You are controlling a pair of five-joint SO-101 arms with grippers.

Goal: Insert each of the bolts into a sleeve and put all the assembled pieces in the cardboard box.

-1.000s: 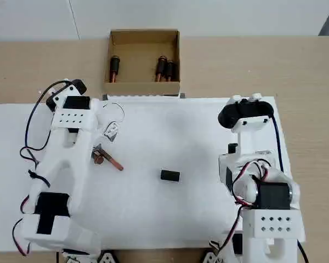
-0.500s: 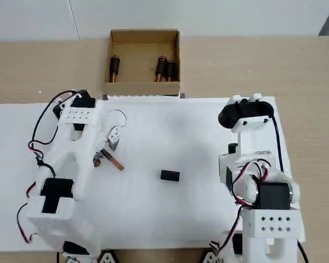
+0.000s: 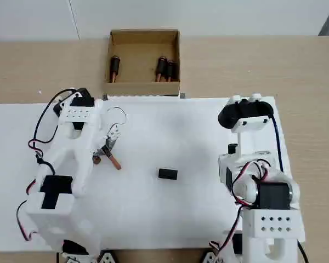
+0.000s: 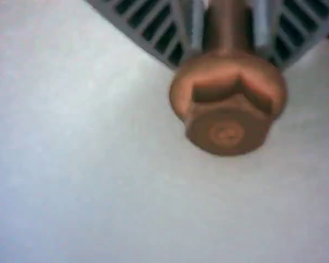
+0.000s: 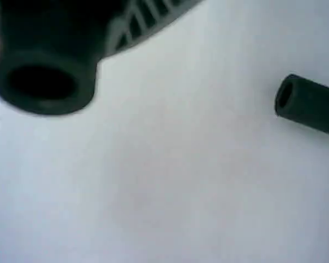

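Left gripper (image 3: pixel 109 149): jaws pressed on the shank of a copper bolt (image 4: pixel 227 107), held low over the white mat (image 3: pixel 170 219). Right gripper (image 3: pixel 233 149): pinching a black sleeve (image 5: pixel 43 81), well apart from the bolt. A second sleeve (image 3: pixel 168 174) lies loose on the mat between the arms. The cardboard box (image 3: pixel 144 87), beyond the mat, holds three assembled pieces (image 3: pixel 165 68).

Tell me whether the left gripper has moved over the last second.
Yes. In the high view the left gripper has drawn farther away from the cardboard box, back toward its own arm's base, and now grips the copper bolt.
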